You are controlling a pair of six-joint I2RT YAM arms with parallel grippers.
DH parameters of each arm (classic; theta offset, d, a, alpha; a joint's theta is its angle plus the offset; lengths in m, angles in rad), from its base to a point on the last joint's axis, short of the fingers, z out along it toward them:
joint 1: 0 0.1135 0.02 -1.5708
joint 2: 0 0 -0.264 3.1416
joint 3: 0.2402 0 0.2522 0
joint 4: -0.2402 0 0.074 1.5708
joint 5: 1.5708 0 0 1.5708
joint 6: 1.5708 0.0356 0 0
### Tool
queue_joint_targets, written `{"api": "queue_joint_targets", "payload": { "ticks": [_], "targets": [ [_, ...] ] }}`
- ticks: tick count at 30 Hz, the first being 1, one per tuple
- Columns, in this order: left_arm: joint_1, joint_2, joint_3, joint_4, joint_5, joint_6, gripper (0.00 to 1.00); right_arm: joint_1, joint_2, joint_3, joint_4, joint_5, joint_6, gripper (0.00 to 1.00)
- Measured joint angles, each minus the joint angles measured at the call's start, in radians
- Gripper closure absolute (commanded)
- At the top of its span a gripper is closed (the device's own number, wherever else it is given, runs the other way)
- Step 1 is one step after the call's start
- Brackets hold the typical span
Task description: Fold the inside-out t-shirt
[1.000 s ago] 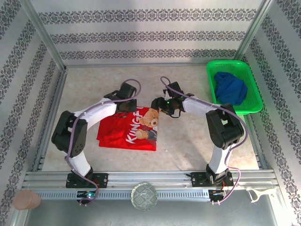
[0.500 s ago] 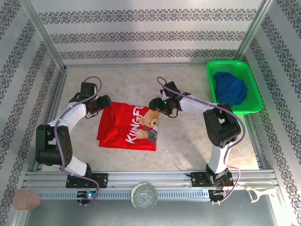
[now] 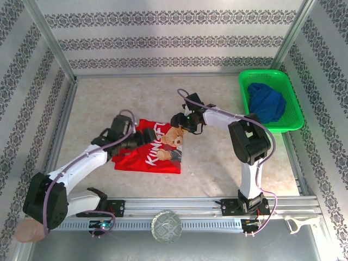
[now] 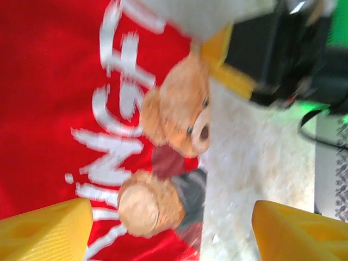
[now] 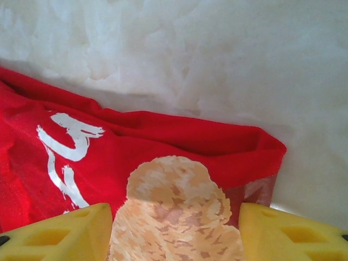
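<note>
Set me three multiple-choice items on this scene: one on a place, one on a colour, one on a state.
1. The dark blue garment lies: A) on the table beside the t-shirt; B) in the green basket; C) under the right arm.
2. The lettering on the red t-shirt is: A) black; B) yellow; C) white.
3. The fingers of the left gripper are: A) open over the bear print; B) shut on a sleeve; C) shut on the basket rim.
Key: 1 B, it sits heaped inside the basket; 2 C, the letters show white on red; 3 A, the left wrist view shows both fingers apart above the print.
</note>
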Motion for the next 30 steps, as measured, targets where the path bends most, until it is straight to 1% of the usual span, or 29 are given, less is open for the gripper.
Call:
{"api": "queue_joint_targets", "payload": {
  "ticks": [3,6,8,10,11,13,16,18,20,23,24,27,30],
  "targets": [
    [-0.034,0.047,-0.078,0.071,-0.008,-0.07,0.23,0.0,0.019,0.005,-0.002,0.002,0.006,0.5],
    [-0.03,0.072,-0.133,0.104,-0.054,-0.12,0.22,0.0,0.035,0.005,-0.005,0.013,0.011,0.69],
    [-0.016,0.066,-0.158,0.106,-0.09,-0.142,0.22,-0.001,0.035,0.002,-0.005,0.02,0.018,0.83],
    [0.027,0.025,-0.18,0.1,-0.13,-0.156,0.22,-0.006,0.035,-0.007,0.0,0.026,0.027,0.97],
    [0.051,-0.005,-0.188,0.092,-0.149,-0.157,0.21,-0.008,0.035,-0.013,0.0,0.027,0.029,1.0],
    [0.123,-0.111,-0.198,0.049,-0.199,-0.159,0.18,-0.015,0.032,-0.028,0.011,0.025,0.034,1.0],
    [0.214,-0.27,-0.198,-0.015,-0.258,-0.159,0.17,-0.027,0.018,-0.05,0.021,0.027,0.036,1.0],
    [0.248,-0.344,-0.197,-0.053,-0.279,-0.158,0.17,-0.037,0.007,-0.065,0.027,0.031,0.036,1.0],
    [0.253,-0.368,-0.196,-0.077,-0.272,-0.158,0.17,-0.045,-0.002,-0.08,0.034,0.034,0.036,1.0],
    [0.22,-0.349,-0.199,-0.08,-0.241,-0.167,0.17,-0.053,-0.018,-0.103,0.047,0.041,0.036,1.0],
    [0.195,-0.341,-0.202,-0.077,-0.235,-0.173,0.16,-0.055,-0.024,-0.112,0.05,0.044,0.036,1.0],
    [0.083,-0.294,-0.206,-0.042,-0.227,-0.192,0.16,-0.067,-0.061,-0.162,0.063,0.06,0.037,1.0],
    [0.016,-0.186,-0.207,0.045,-0.22,-0.215,0.16,-0.088,-0.12,-0.237,0.075,0.084,0.048,1.0]
  ]
}}
